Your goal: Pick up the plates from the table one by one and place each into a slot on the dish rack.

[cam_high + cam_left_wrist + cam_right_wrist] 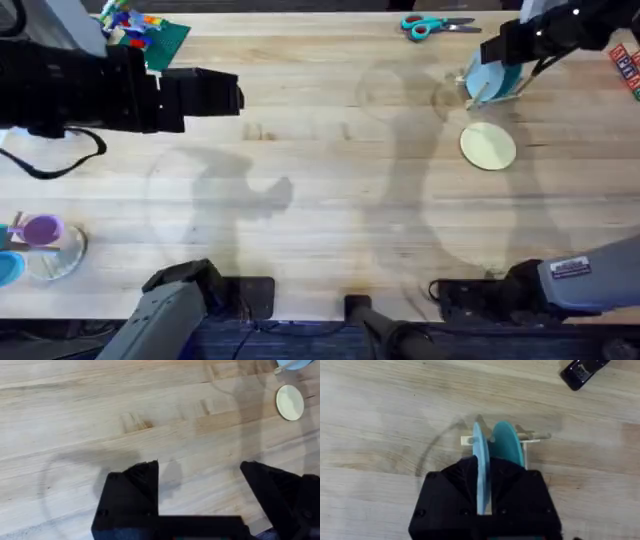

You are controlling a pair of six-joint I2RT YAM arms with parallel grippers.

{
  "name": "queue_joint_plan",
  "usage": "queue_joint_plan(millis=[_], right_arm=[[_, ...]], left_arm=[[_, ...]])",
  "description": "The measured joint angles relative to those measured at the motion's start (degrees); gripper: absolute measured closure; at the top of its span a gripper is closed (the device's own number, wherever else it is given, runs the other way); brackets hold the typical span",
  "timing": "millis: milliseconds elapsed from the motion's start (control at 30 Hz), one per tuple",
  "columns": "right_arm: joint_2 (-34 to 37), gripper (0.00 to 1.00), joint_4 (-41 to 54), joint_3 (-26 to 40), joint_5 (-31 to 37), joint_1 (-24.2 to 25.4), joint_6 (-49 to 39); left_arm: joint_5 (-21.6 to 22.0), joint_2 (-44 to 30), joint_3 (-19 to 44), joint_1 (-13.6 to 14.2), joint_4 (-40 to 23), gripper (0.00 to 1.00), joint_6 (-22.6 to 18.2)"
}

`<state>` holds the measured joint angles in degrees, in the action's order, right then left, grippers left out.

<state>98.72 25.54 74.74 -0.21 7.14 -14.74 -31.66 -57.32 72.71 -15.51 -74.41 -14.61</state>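
On the light wooden butcher-block table, the left gripper hovers with its black fingers spread wide and empty over bare planks. Farther right, a pale cream-yellow round plate lies flat. Just beyond it, the right gripper pinches a light blue round plate upright at the small natural-wood dish rack, beside a darker teal plate standing among its pegs.

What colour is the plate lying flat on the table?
Pale cream-yellow plate; clearest from overhead.
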Motion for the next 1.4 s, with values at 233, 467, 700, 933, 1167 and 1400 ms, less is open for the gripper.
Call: queue_joint_plan(millis=[233, 467, 700, 933, 1167, 1400], right_arm=[[0.00, 0.838, 0.00, 0.00, 0.00, 0.00, 0.00], [-0.04, 0.788, 0.00, 0.02, 0.00, 0.00, -0.02], [-2.85, 0.722, 0.02, 0.00, 0.04, 0.00, -0.02], [-9.13, 0.723, 0.02, 0.00, 0.22, 0.00, -0.02], [-15.29, 0.712, 2.70, 0.02, 0.20, 0.00, -0.02], [-24.09, 0.474, 12.49, 0.02, 0.22, 0.00, 0.10]], left_arm=[[0.00, 0.00, 0.00, 0.00, 0.00, 0.007, 0.00], [0.00, 0.00, 0.00, 0.00, 0.00, 0.007, 0.00], [0.00, 0.00, 0.00, 0.00, 0.00, 0.007, 0.00], [0.00, 0.00, 0.00, 0.00, 0.00, 0.007, 0.00], [0.00, 0.00, 0.00, 0.00, 0.00, 0.007, 0.00], [0.00, 0.02, 0.00, 0.00, 0.00, 0.007, 0.00]])
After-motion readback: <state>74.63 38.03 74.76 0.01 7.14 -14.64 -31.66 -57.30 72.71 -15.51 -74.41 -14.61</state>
